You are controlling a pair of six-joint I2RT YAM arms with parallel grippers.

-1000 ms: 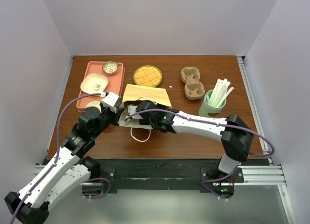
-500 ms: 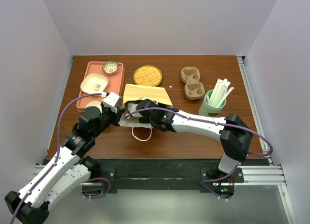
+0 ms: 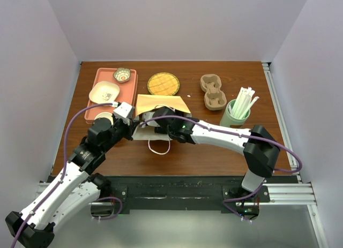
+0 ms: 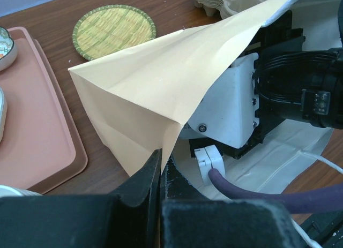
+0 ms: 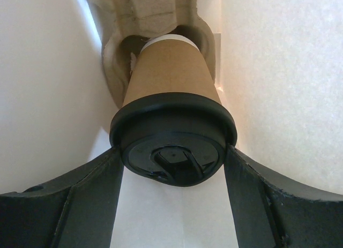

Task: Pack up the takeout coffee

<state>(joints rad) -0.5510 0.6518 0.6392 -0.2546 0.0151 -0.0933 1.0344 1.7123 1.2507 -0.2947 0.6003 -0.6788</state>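
The takeout coffee [image 5: 171,92], a tan paper cup with a black lid, stands inside the paper bag [image 4: 155,87], its base in a socket of a pulp carrier [image 5: 144,12]. My right gripper [image 5: 172,150] is deep in the bag, its fingers [image 5: 96,183] pressed against both sides of the lid. In the top view the bag's tan flap [image 3: 161,104] hides those fingers and the cup. My left gripper [image 4: 159,157] is shut on the bag's mouth edge and holds the flap up.
A pink tray [image 3: 128,90] with two small bowls [image 3: 103,91] sits back left, a woven coaster [image 3: 163,83] behind the bag. Pulp carriers [image 3: 213,91] and a pale-green cup of straws [image 3: 236,113] stand right. The bag's white handle loop [image 3: 159,147] lies toward me.
The right wrist has shifted slightly toward the back right, and the bag with its white handle loop has slid a little right with it. The left gripper keeps its hold.
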